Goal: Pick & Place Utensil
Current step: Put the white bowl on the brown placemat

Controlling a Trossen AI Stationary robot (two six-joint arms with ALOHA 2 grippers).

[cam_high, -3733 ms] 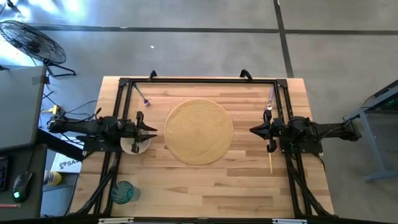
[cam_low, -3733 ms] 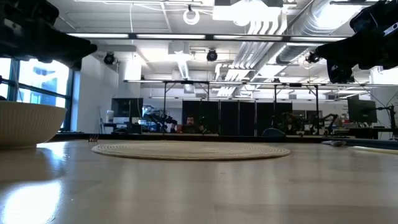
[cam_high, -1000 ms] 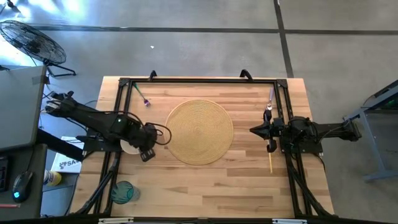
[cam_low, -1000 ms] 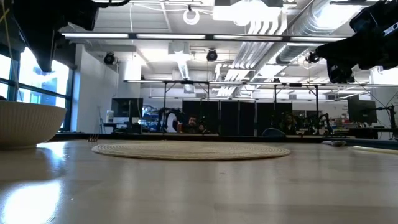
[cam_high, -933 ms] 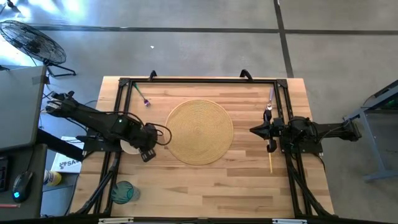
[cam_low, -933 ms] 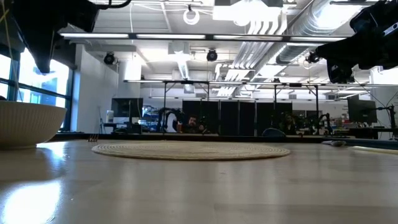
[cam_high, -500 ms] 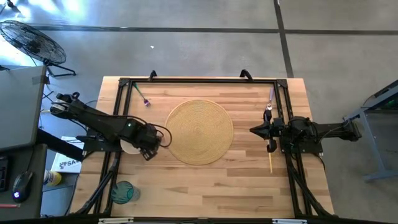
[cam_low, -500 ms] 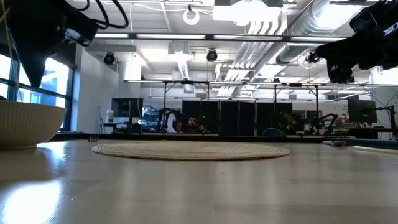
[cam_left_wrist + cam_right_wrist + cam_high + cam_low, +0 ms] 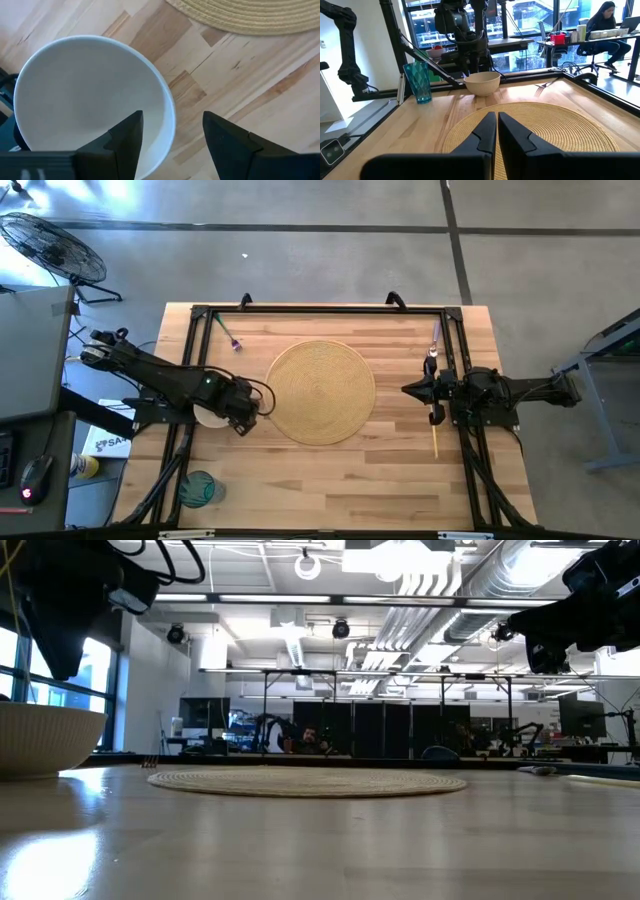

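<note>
Now the left gripper point(image 9: 172, 131), fingers spread, has dropped to just above the white bowl's point(image 9: 75, 90) rim.

wooden table point(image 9: 330, 470), woven mat point(image 9: 320, 391), bowl point(image 9: 75, 100), glass point(image 9: 198, 488)

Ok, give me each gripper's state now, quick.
Left gripper: open, fingers still above the white bowl rim.
Right gripper: shut, holding nothing.
</note>
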